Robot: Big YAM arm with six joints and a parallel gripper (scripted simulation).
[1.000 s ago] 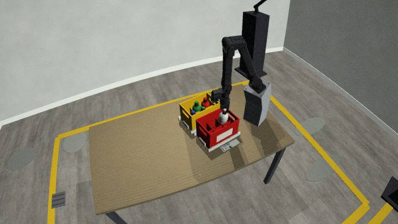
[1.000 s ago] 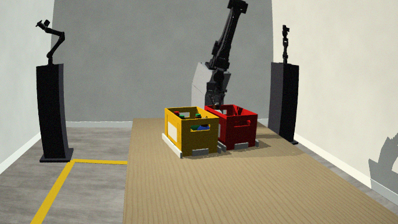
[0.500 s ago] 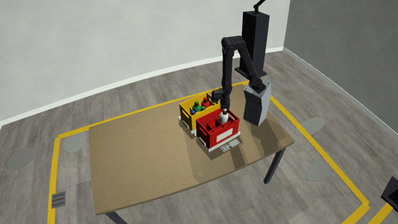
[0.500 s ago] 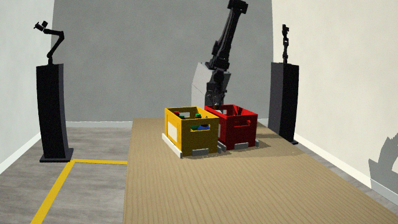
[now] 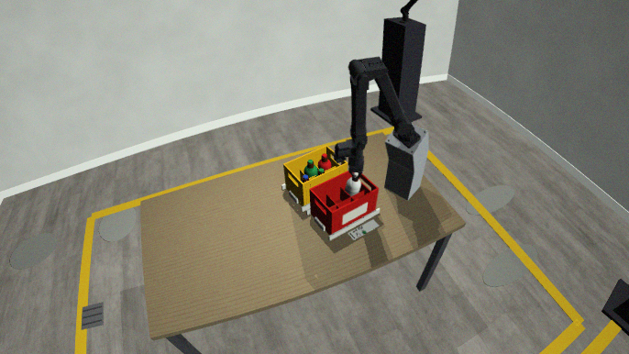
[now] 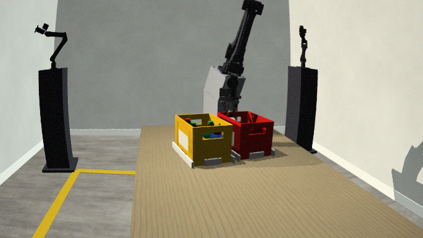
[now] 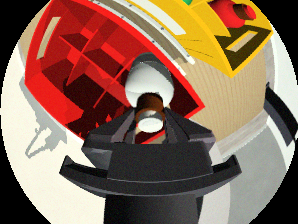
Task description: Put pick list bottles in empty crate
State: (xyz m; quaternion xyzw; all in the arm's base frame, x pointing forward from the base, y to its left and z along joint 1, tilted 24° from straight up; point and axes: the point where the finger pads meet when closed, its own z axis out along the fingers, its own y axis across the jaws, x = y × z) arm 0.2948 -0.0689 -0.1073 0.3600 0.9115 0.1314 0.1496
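Hand [image 5: 355,173] [image 6: 229,111] [image 7: 150,117] grips neck — smooth, rounded white bottle [image 5: 353,186] [image 7: 149,82].

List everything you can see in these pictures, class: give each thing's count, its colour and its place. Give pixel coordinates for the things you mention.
Table [image 5: 220,257] [image 6: 246,191]: one, wood-brown, under both crates.
Red crate [image 5: 327,217] [image 6: 254,142] [image 7: 40,97]: one, red, on the table.
Yellow crate [image 5: 293,181] [image 6: 213,148] [image 7: 227,57]: one, yellow, beside the red one.
White bottle [image 5: 353,185] [image 7: 145,85]: one, white with brown neck, inside the red crate.
Other bottles: red, green and blue, in the yellow crate; exact count unclear.
Paper strip [image 5: 370,226]: one, pale, beside the red crate; print unreadable.
Black pillars [image 6: 53,120] [image 6: 303,108]: two, black, flanking the table.
Floor tape [image 5: 206,178] [image 6: 58,205]: yellow, around the table.
Arms [image 5: 358,110] [image 6: 242,40]: three, black, one on a grey pedestal [image 5: 403,170] [image 6: 213,92] and one on each black pillar.
Hand [image 5: 355,174] [image 6: 229,113] [image 7: 150,117]: one, black, shut on the white bottle's neck.
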